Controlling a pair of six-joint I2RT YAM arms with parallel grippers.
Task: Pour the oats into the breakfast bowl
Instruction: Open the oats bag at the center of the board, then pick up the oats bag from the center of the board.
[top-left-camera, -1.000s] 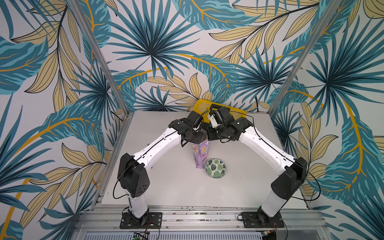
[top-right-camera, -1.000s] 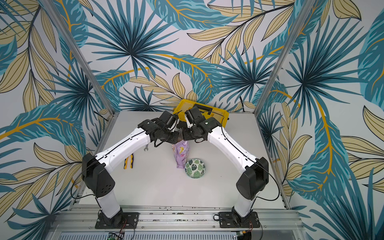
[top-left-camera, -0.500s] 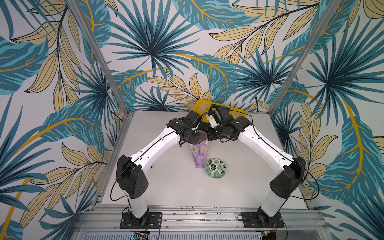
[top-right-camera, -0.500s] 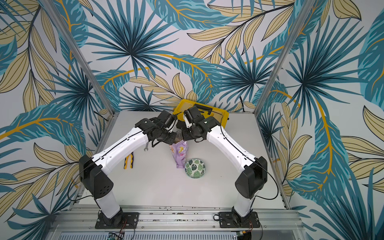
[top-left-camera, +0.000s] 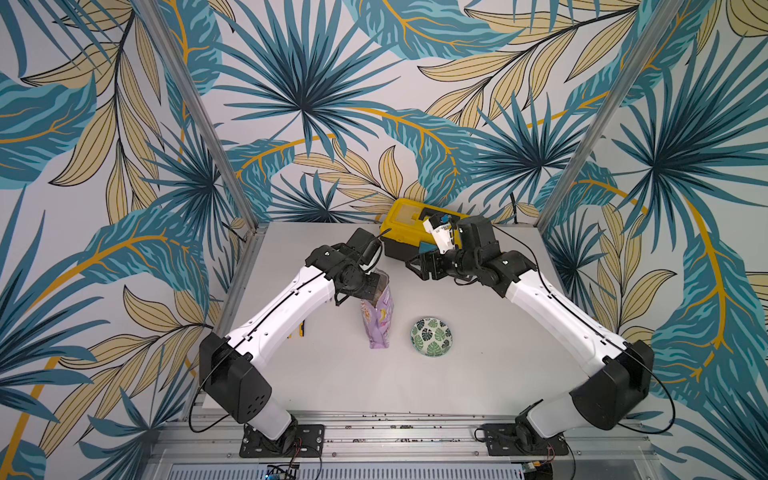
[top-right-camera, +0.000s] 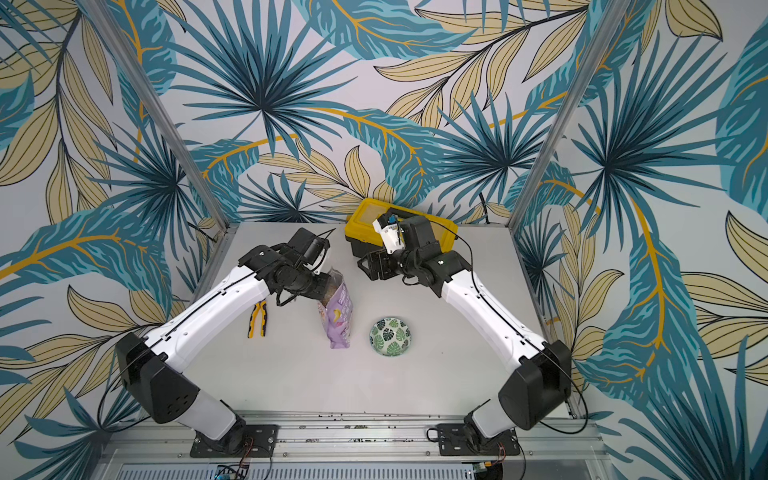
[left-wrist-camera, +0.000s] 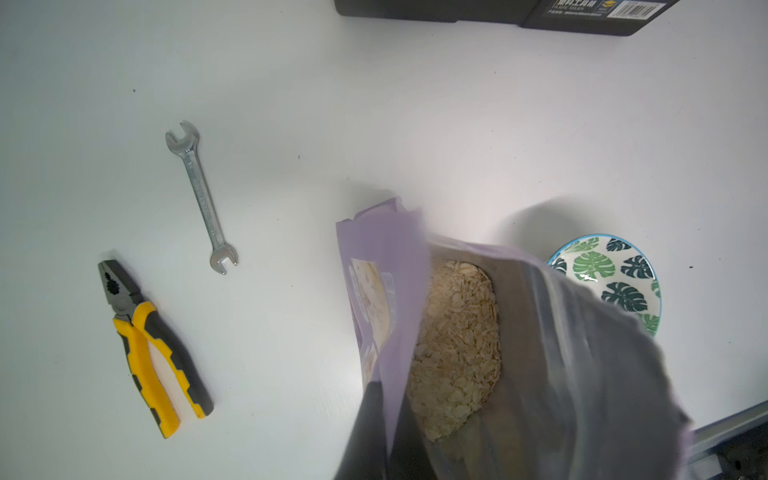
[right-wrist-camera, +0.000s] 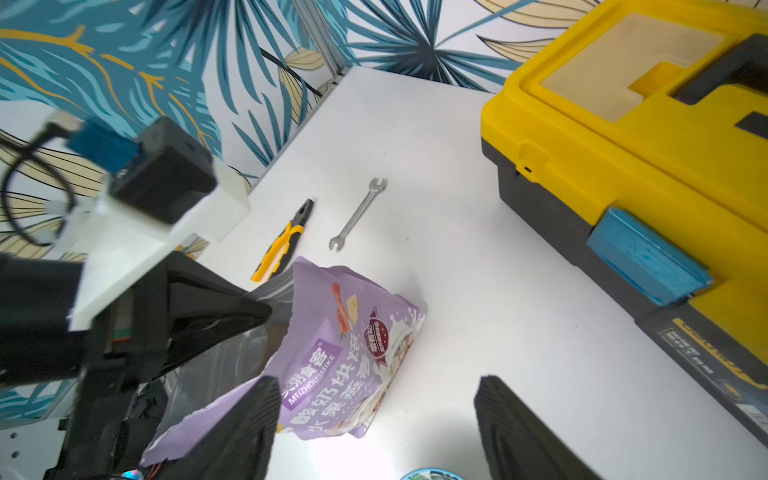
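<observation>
The lilac pouch (top-left-camera: 380, 320) (top-right-camera: 338, 320) stands upright on the table with its top open. The oats (left-wrist-camera: 457, 340) show inside as pale flakes. My left gripper (top-left-camera: 376, 286) (left-wrist-camera: 388, 399) is shut on one top edge of the pouch (left-wrist-camera: 386, 257), a dark finger (left-wrist-camera: 365, 432) on its outside. My right gripper (top-left-camera: 415, 266) (right-wrist-camera: 374, 424) stands open, apart from the pouch (right-wrist-camera: 332, 345), holding nothing. The breakfast bowl (top-left-camera: 431, 336) (top-right-camera: 390, 336) (left-wrist-camera: 611, 278), white with green leaves, sits just right of the pouch and looks empty.
A yellow-and-black toolbox (top-left-camera: 409, 232) (right-wrist-camera: 644, 124) stands at the back of the table, close behind my right gripper. Yellow-handled pliers (top-right-camera: 257, 318) (left-wrist-camera: 153, 353) and a steel wrench (left-wrist-camera: 201, 195) (right-wrist-camera: 358, 214) lie left of the pouch.
My right gripper has opened, let go of the pouch top and risen a little. My left gripper has closed on the pouch's edge. The pouch has moved left; the bowl has stayed put.
</observation>
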